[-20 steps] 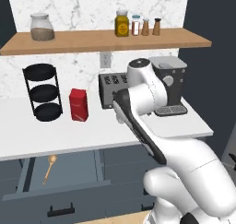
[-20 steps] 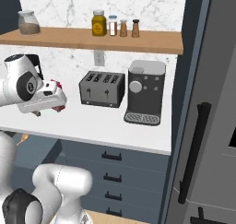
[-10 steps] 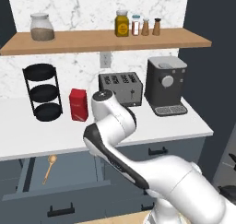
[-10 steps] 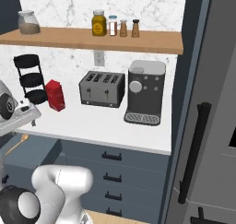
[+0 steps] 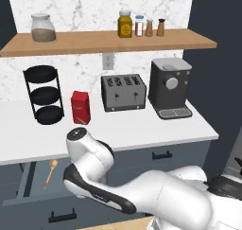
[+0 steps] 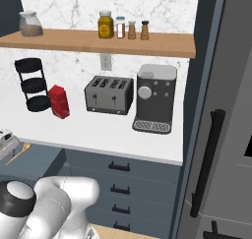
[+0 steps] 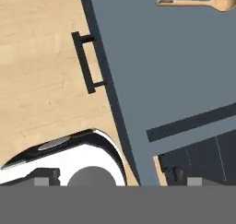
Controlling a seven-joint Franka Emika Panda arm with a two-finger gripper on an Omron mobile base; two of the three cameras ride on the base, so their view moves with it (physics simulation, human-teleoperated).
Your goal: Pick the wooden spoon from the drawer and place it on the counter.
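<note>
Wooden spoon (image 7: 198, 2) lies flat inside the open drawer (image 7: 152, 71), untouched. Red box (image 5: 81, 107) on the tabletop (image 5: 142, 127) bears no legible writing. Finger spacing cannot be told.

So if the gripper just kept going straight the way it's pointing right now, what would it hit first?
Most likely the flat grey floor of the open drawer, which lies straight ahead in the hand view. The wooden spoon lies off toward the top edge there, not in that line. How far the drawer floor is, the picture doesn't settle.
</note>
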